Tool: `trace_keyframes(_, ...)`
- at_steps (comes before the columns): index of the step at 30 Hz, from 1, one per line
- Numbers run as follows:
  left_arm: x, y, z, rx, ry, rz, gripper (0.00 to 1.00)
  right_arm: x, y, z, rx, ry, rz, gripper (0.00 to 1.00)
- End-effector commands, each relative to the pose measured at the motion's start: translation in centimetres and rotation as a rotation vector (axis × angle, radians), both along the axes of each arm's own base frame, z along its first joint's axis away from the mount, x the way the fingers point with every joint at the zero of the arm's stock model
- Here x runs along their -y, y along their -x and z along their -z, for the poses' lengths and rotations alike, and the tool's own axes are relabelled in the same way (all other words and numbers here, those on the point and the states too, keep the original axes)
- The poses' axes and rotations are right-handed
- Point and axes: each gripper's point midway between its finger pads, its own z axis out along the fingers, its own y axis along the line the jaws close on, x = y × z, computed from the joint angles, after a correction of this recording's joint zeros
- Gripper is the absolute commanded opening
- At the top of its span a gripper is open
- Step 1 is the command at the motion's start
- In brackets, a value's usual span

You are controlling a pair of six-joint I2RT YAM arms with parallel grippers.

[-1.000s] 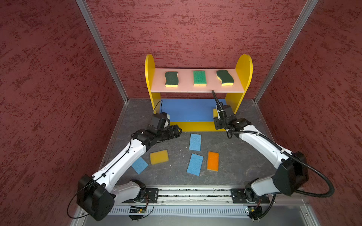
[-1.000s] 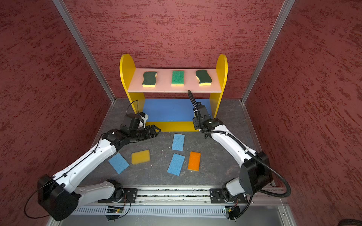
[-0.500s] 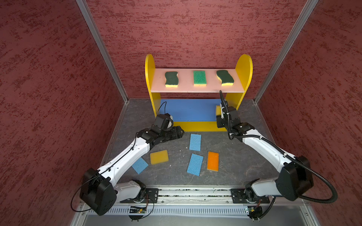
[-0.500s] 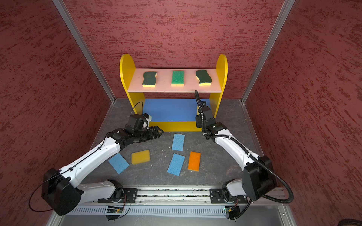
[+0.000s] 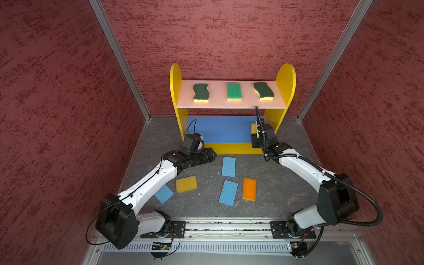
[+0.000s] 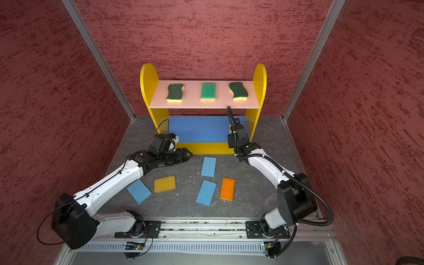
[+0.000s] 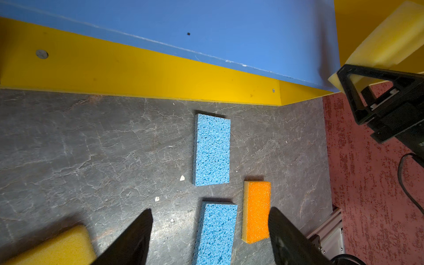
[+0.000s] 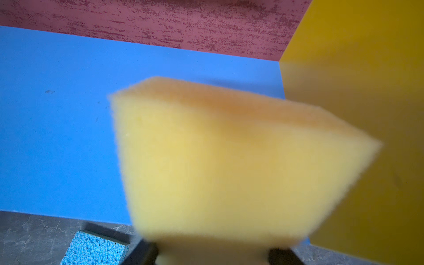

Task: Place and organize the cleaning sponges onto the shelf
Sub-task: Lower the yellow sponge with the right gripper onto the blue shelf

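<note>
Left gripper [image 7: 210, 210]: jaws spread wide, holding nothing. One blue sponge [image 7: 212, 149] lies straight ahead of its fingertips [image 7: 146, 215], long axis along the reach. Right gripper [image 8: 213, 254]: clamped on a thick yellow sponge [image 8: 229, 160], which projects ahead of the fingers [image 8: 144, 252] over the blue lower board [image 8: 57, 137] of the shelf [image 5: 175, 91], close beside the yellow side panel [image 8: 367, 91]. Board flat and bare; free room lies away from the panel.
</note>
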Motion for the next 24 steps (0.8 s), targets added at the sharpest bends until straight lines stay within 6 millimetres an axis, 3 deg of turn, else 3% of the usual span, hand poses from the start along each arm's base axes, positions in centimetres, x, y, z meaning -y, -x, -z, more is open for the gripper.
trace_keyframes(1,0.4,-0.2,0.7,-0.006,0.0,0.003,0.8,0.4,-1.1,-0.6,0.047,-0.013,0.02,0.53)
trace_keyframes(24,0.5,-0.5,1.2,-0.01,-0.006,-0.001,0.8,1.0,-3.2,0.3,0.047,0.027,0.041,0.56)
